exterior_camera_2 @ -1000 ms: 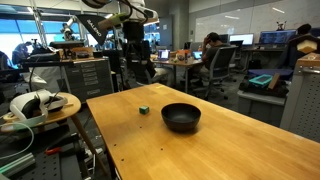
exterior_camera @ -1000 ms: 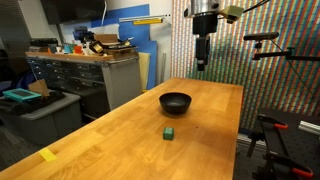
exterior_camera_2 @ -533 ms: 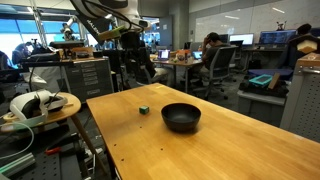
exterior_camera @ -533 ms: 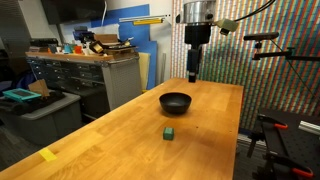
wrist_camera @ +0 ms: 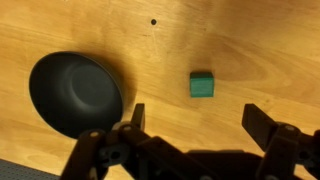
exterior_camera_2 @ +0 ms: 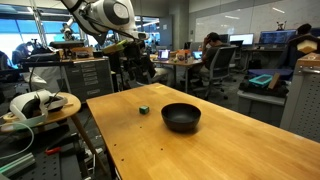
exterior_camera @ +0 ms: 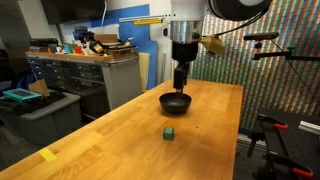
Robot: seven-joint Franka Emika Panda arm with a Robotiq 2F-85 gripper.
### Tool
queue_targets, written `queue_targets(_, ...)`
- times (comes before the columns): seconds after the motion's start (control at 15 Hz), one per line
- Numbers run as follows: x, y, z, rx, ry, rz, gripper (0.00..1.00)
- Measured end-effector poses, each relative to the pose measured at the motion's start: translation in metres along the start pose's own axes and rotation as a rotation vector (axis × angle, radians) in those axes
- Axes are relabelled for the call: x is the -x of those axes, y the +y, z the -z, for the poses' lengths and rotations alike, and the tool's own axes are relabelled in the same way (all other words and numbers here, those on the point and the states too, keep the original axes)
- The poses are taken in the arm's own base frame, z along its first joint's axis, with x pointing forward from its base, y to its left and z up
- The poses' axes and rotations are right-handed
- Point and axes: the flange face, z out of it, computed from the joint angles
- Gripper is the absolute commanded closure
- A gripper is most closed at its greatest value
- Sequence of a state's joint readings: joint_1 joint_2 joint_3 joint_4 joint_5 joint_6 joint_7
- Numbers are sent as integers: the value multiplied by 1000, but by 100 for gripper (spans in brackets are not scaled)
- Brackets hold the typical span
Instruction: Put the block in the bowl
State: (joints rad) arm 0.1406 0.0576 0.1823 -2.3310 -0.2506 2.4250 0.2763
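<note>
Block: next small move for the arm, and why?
Probably lower the gripper toward the block, nudging forward to centre it. The wrist view shows the fingers open and the block lying free on the table, roughly in line with the gap between them but beyond the tips, apart from the bowl. In an exterior view the gripper hangs well above the table.
</note>
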Motion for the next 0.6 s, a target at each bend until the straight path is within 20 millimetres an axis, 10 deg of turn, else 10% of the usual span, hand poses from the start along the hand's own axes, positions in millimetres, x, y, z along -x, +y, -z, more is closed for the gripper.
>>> queue_targets(0.6, -41, -21, -55, -31, -33, 63, 0)
